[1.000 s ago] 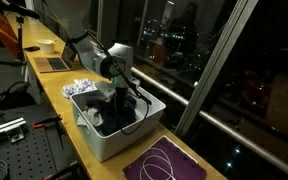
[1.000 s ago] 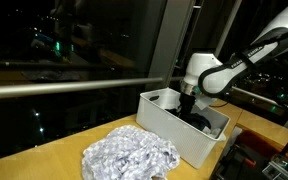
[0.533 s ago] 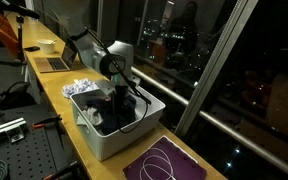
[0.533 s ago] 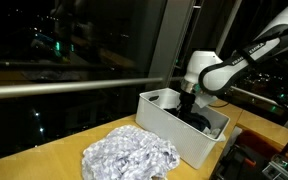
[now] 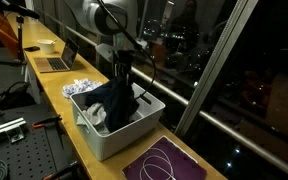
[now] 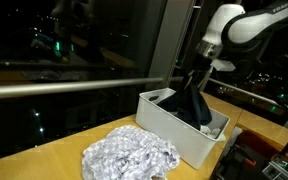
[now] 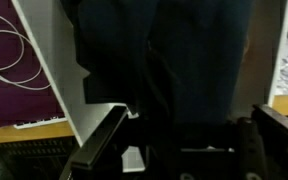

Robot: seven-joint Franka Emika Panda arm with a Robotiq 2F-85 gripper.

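1. The gripper (image 5: 120, 62) is closed tight on the top of a dark garment (image 5: 114, 98), with the cloth pinched between its jaws; in both exterior views it stands well above the bin, and the arm rises out of the top of the frame
2. The dark garment hangs straight down from the gripper in a long drape (image 6: 192, 98); its upper part is in the air and its lower end rests inside the white bin (image 5: 112, 140)
3. In the wrist view the same dark cloth (image 7: 174, 60) fills the middle of the frame, with the bin's white wall (image 7: 54, 85) to its left
4. The white bin stands on a wooden bench (image 5: 54, 88) that runs along a dark window (image 5: 214, 50)
5. A crumpled cloth (image 5: 80, 85) with a pale, silvery pattern lies just beside the bin at its far left; in an exterior view it spreads over the near left of the bench (image 6: 129, 155)
6. A purple mat (image 5: 169, 162) carrying a looped white cable (image 5: 162, 158) lies at the near right of the bin, apart from it
7. A laptop (image 5: 52, 63) sits far left along the bench, well apart from the bin
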